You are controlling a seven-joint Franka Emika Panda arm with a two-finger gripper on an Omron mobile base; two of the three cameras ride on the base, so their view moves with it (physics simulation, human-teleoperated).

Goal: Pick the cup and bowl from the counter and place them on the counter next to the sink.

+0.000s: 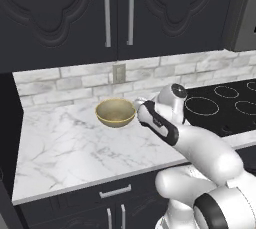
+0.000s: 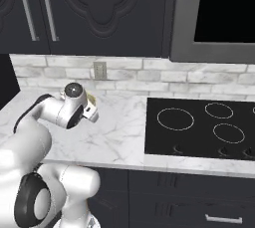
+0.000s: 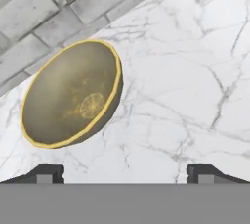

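The tan-gold bowl (image 1: 115, 112) stands upright on the white marble counter (image 1: 65, 143), close to the brick back wall. In the hand view the bowl (image 3: 71, 93) lies up and to the left, its paler inside facing the camera. My gripper (image 3: 127, 174) is open, its two dark fingertips (image 3: 46, 173) set wide apart over bare counter (image 3: 185, 71), short of the bowl and not touching it. From the left base view my hand hovers just right of the bowl. The cup and the sink are out of view.
A black cooktop (image 1: 220, 105) with ring marks lies to the right of the marble, also seen in the right base view (image 2: 204, 127). A wall outlet (image 1: 118, 73) sits behind the bowl. Dark upper cabinets (image 1: 100, 13) hang overhead.
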